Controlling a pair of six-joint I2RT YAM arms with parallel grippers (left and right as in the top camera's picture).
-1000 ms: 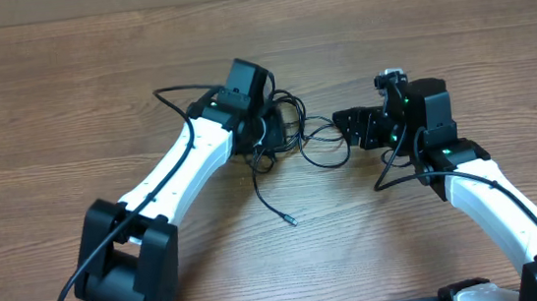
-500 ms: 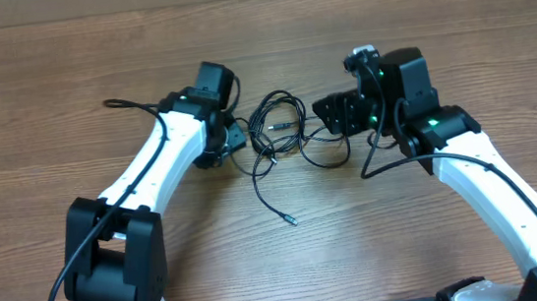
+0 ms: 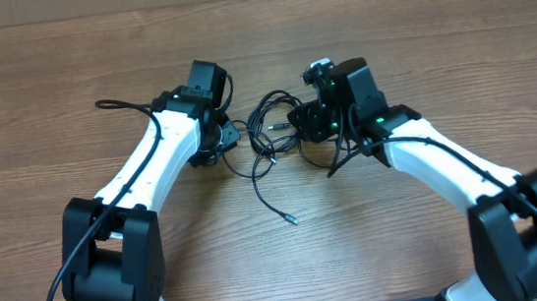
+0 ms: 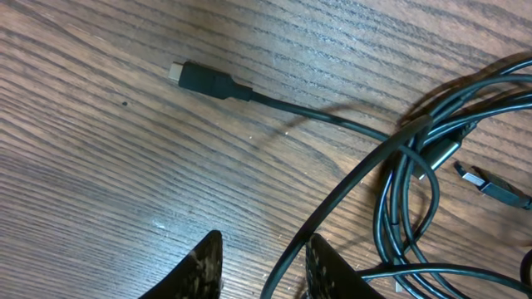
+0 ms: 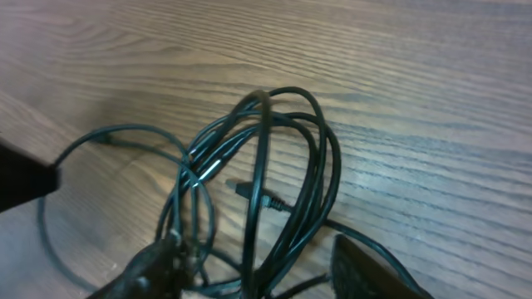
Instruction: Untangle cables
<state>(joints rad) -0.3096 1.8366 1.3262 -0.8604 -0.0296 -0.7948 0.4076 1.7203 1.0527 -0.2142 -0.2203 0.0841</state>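
The cables [image 3: 276, 133] lie tangled on the table [image 3: 46, 93], midway between its side edges and nearer the far edge, with one strand passing between the spread left gripper [image 4: 264, 253] and loops between the parted right gripper [image 5: 256, 249].

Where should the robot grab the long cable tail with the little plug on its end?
Pinch the loose tail just behind its plug, coming straight down from above. That bit lies flat and alone on the table, away from the tangle.
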